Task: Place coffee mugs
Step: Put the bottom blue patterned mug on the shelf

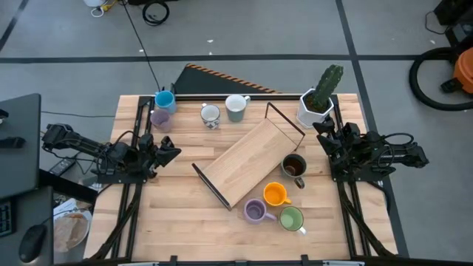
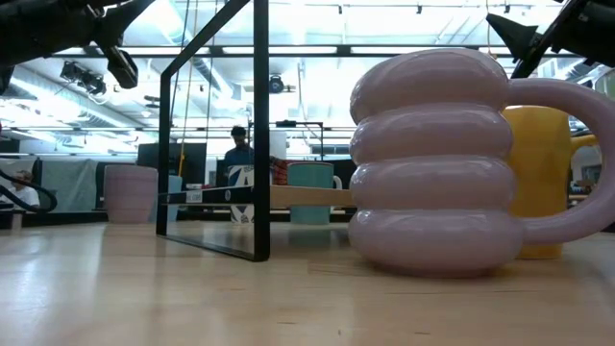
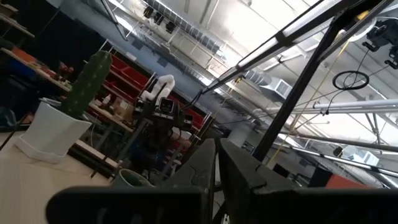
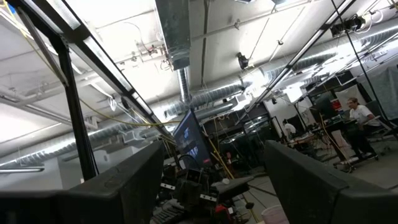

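Observation:
Eight mugs stand on the table. Along the far edge are the blue mug (image 1: 164, 100), a lavender one (image 1: 161, 119), the patterned one (image 1: 211, 115) and a pale one (image 1: 236, 108). Right of centre stand the dark brown mug (image 1: 294, 167), the orange one (image 1: 276, 194), a ribbed purple one (image 1: 256, 212) (image 2: 432, 163) and the green one (image 1: 291, 219). My left gripper (image 1: 174, 152) (image 3: 216, 180) hovers shut over the table's left side. My right gripper (image 1: 322, 133) (image 4: 214, 186) hovers open on the right, near the brown mug. Neither touches anything.
A wooden shelf board in a black wire frame (image 1: 251, 159) (image 2: 259, 125) lies slantwise across the table's middle. A white faceted pot with a cactus (image 1: 318, 103) (image 3: 53, 127) stands at the far right corner. Bare wood shows near the left and near edges.

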